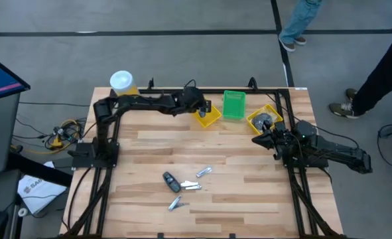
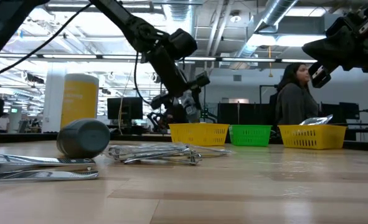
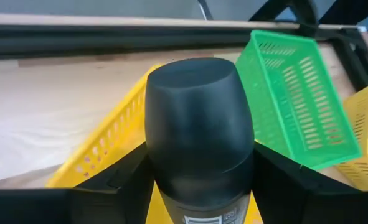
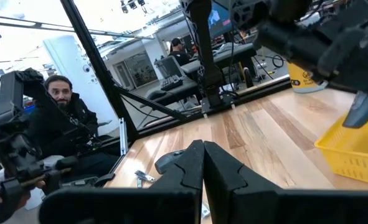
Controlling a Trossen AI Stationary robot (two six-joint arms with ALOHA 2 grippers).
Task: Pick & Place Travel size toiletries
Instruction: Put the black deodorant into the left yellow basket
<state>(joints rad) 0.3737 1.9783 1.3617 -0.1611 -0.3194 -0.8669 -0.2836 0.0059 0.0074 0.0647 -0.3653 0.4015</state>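
My left gripper [image 3: 199,186] is shut on a dark grey oblong toiletry [image 3: 199,124] and hangs over the left yellow tray [image 1: 207,118] at the table's far edge. My right gripper [image 4: 202,157] is shut and empty, raised above the table near the right yellow tray [image 1: 264,120]. That tray holds a dark disc and shiny pieces. On the table's near middle lie another dark grey oblong piece [image 1: 171,180] and three silver clippers [image 1: 203,172], [image 1: 190,186], [image 1: 176,203], each lying flat on the wood. My left gripper pinches the dark grey oblong piece between its two fingers [image 3: 124,180], on the lower part of its body [image 3: 199,193]. The piece's rounded end [image 3: 196,81] sticks out beyond the fingertips. It is lifted clear, above the left yellow tray [image 3: 109,149].
A green tray [image 1: 233,105] stands between the two yellow trays along the far edge. A yellow canister with a white lid [image 1: 122,82] stands at the far left corner. People move in the room beyond the table. Bare wood lies between the trays and the loose items.
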